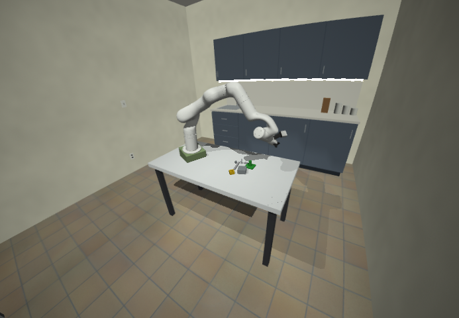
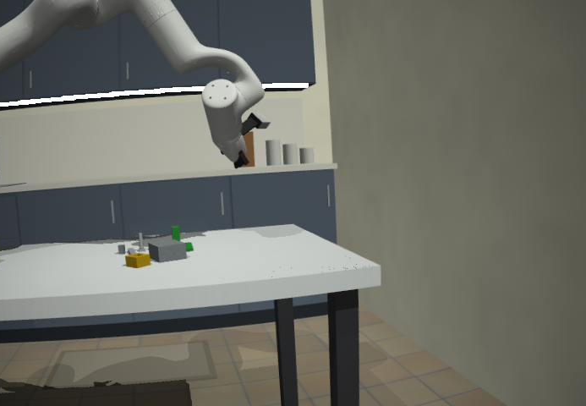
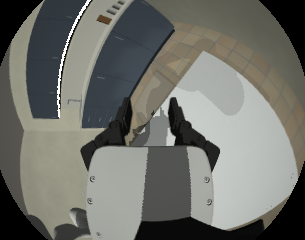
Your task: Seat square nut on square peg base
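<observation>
A small yellow square nut [image 1: 231,171] lies on the white table; it also shows in the exterior view [image 2: 138,260]. Beside it stands a grey block [image 1: 242,169] [image 2: 167,249]. Behind the block is a green upright peg on a green base [image 1: 250,163] [image 2: 175,233]. A thin grey post [image 2: 140,239] and a small grey piece [image 2: 121,248] stand just left of the block. My gripper [image 1: 275,142] [image 2: 240,160] hangs high above the table's far right part, well away from these things. In the wrist view its black fingers stand apart with nothing between them.
The arm's green base block [image 1: 191,153] sits at the table's far left corner. Dark cabinets and a counter with a brown box [image 1: 326,105] and grey canisters [image 1: 344,109] stand behind the table. A wall rises close on the right.
</observation>
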{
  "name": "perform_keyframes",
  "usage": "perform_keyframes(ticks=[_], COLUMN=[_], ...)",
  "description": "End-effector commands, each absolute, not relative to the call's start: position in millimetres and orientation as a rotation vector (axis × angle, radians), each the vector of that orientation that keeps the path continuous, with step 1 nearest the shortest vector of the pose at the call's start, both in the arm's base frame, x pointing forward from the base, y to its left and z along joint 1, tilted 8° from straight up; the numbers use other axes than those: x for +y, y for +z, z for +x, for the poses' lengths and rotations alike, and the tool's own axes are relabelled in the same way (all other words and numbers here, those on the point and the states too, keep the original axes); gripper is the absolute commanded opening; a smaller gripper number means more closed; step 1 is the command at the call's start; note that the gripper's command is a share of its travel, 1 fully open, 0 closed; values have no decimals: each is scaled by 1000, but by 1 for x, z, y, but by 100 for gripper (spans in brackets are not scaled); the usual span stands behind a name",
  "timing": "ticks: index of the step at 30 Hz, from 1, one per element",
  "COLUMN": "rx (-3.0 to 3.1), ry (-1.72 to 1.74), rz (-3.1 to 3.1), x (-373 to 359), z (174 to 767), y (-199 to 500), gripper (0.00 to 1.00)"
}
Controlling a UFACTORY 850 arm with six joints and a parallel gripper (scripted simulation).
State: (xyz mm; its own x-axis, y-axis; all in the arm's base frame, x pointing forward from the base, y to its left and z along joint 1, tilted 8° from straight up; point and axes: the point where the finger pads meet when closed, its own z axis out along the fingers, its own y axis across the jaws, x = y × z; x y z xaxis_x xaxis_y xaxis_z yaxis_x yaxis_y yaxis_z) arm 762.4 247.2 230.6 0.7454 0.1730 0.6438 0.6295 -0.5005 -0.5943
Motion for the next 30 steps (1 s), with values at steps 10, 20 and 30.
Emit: perform_keyframes(ticks=[10, 20, 30], rx=[-1373, -1985, -2549], ry=[-467, -291, -127], rz=[-2293, -2159, -1829], x=[126, 22, -33], z=[660, 592, 556], y=[136, 99, 89], gripper=[60, 60, 60])
